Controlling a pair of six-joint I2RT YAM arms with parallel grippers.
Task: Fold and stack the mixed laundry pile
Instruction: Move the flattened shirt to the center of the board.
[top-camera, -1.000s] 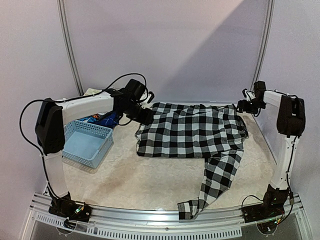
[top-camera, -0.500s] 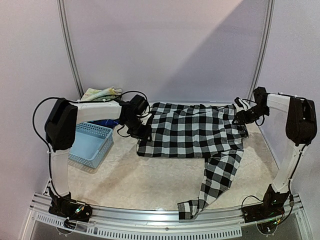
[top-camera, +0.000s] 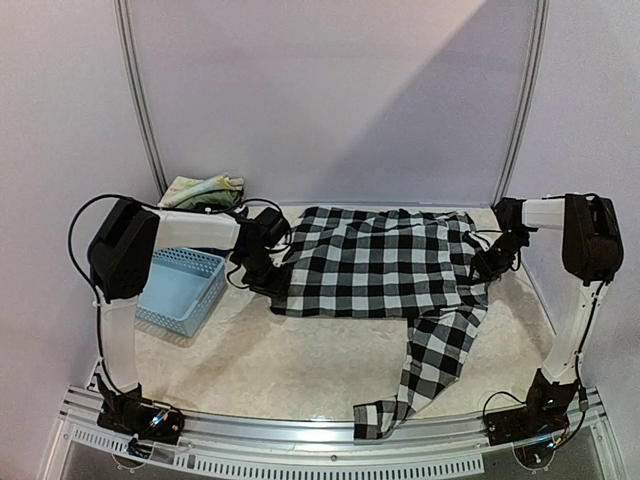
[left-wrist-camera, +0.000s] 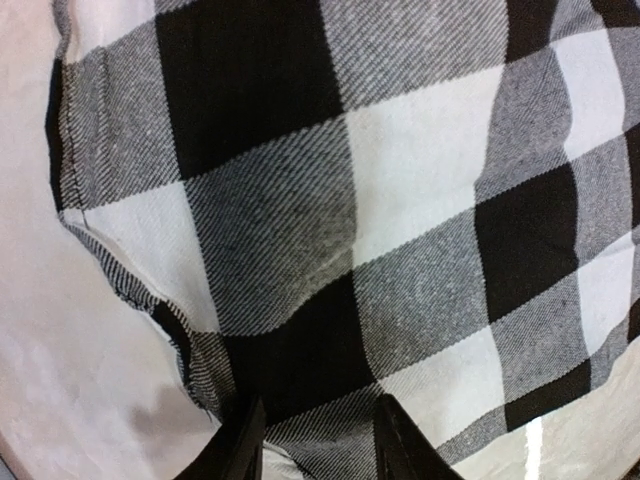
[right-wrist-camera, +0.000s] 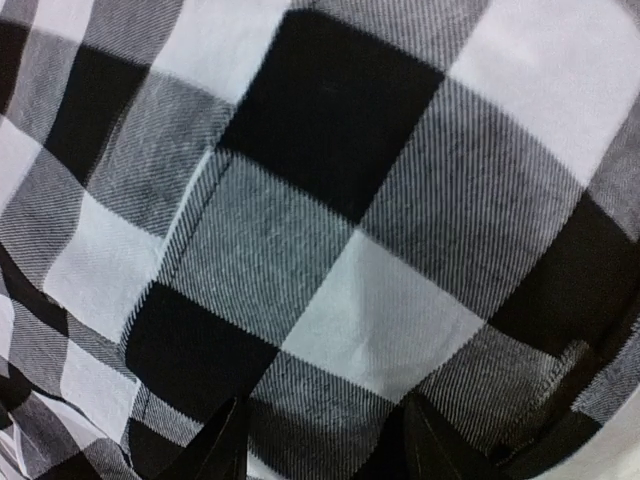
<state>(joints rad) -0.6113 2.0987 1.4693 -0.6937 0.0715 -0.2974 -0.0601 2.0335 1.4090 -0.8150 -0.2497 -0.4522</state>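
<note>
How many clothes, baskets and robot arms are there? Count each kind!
Clothes in view: 3 (checked shirt, floral cloth, blue cloth)
Baskets: 1 (blue basket)
Robot arms: 2 (left arm, right arm)
Total: 6

The black-and-white checked shirt (left-wrist-camera: 350, 230) is matt woven cloth. Its diagonal twill ribs and stitched hems show plainly up close, slightly coarse and without sheen. The pale yellow-green floral cloth (top-camera: 203, 189) looks thin and soft. The cream table top (top-camera: 300, 355) is smooth and slightly glossy, with a marbled pattern. The light blue perforated basket (top-camera: 178, 290) is smooth moulded plastic. The ribbed silver rail (top-camera: 300, 445) is bare metal with a dull shine. The white arm casings (top-camera: 195, 230) are smooth, with matt black joints. The left gripper (left-wrist-camera: 320, 405) has smooth black fingers (left-wrist-camera: 240, 450), faintly glossy.
</note>
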